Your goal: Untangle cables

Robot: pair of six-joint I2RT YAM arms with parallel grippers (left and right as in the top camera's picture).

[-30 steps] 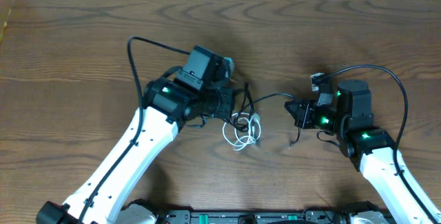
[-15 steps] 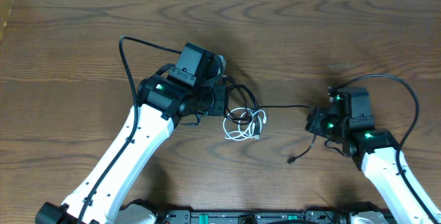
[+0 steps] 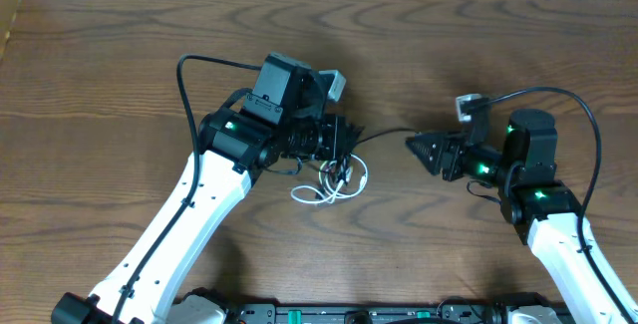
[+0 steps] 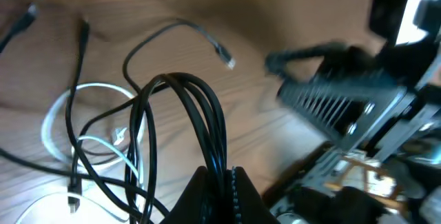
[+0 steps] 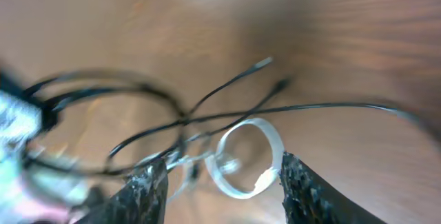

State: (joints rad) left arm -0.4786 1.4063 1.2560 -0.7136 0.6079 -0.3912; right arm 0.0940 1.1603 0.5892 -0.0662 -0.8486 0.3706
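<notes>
Evidently limp: thin black cord (image 4: 210, 114) clamped in left gripper (image 4: 217, 179) jaws; right gripper (image 5: 220, 182) jaws spread; pinch thin white cord (image 4: 48, 129) loop.

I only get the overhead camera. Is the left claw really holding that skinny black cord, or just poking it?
Observer: Holding it. In the left wrist view, the left gripper is pinched shut on several loops of the thin black cord.
Operator: Is the other claw squeezing anything?
Observer: No. The right wrist view is blurry, but it shows the right gripper open wide with nothing clamped in it.
</notes>
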